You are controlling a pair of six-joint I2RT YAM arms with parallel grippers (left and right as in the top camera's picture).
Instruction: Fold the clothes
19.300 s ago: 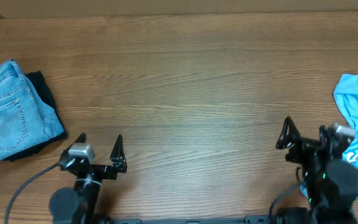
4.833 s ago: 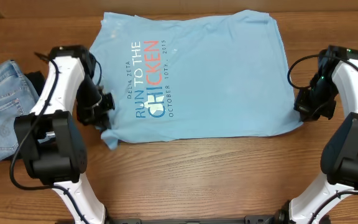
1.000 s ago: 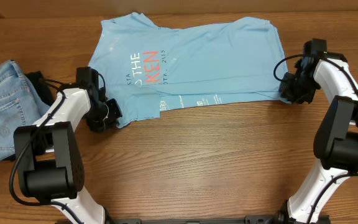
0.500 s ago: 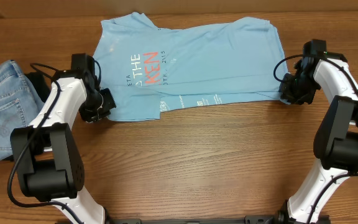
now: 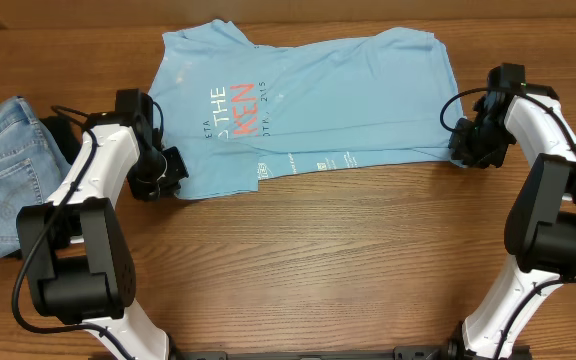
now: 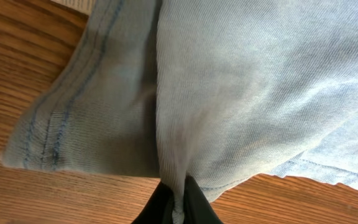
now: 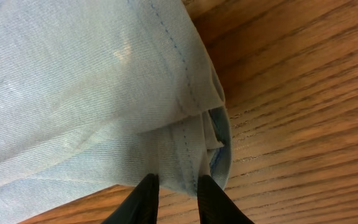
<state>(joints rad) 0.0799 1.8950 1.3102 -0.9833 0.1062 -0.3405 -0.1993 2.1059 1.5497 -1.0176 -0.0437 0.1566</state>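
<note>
The left gripper (image 6: pixel 178 200) is pinched nearly shut on a thin pleat at the T-shirt's (image 5: pixel 318 95) lower left corner, beside a double-stitched sleeve hem. The right gripper (image 7: pixel 174 190) stands narrow, not yet gripping the bunched, doubled hem at the shirt's lower right corner. Holding both ends, I judge, will keep the folded strip even. The shirt, a soft fine knit, lies spread flat between them, its lettering half covered. Left of the shirt, stiff denim jeans (image 5: pixel 3 180) lie over a black garment (image 5: pixel 66 140) on the grained wooden table (image 5: pixel 318 270).

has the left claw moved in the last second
Yes: the left claw, shut on the light blue T-shirt, has shifted slightly toward the table's far edge and nearer the denim jeans.
</note>
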